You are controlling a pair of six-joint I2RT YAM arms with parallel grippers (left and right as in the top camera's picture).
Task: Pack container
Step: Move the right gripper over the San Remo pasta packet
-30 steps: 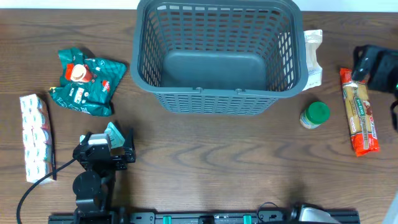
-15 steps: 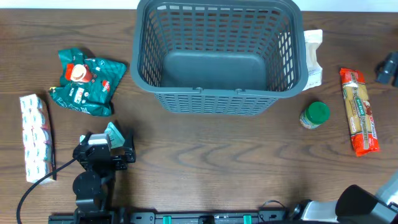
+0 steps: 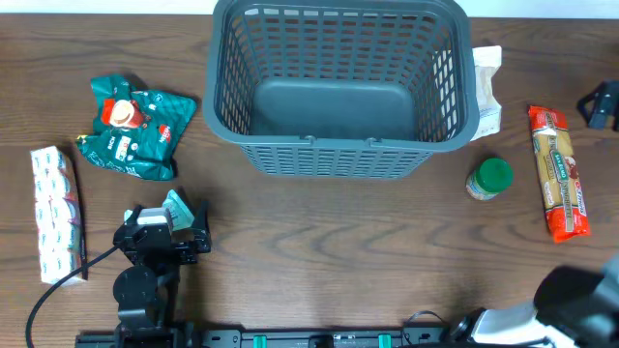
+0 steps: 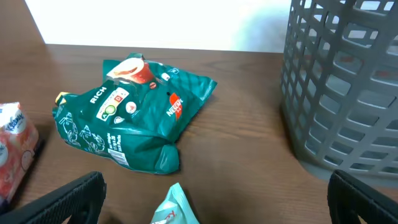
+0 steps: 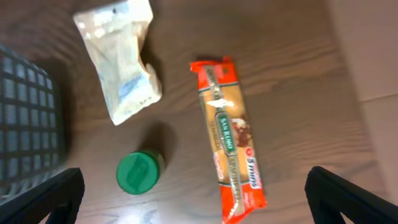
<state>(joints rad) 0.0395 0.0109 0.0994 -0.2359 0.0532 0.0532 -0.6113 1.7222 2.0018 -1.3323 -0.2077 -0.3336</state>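
Right gripper (image 3: pixel 600 102) has withdrawn toward the right edge of the table (image 3: pixel 338 261), overhead, with the container (image 3: pixel 334 157) at rear centre empty; left wrist: left gripper (image 4: pixel 214 186) spread wide near green pouch (image 4: pixel 134 115); right wrist: jaws spread above pasta packet (image 5: pixel 229 140); packing not begun.

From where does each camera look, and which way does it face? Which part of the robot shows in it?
Overhead: above the table, facing straight down at the container; the left gripper shows.
Left wrist: low over the table, facing sideways at the green pouch and container wall; its open jaws at the bottom corners.
Right wrist: high, facing down at the spaghetti pack and green-lidded jar; the open right gripper at the bottom corners.
Shared: overhead and right wrist both show pack and jar.
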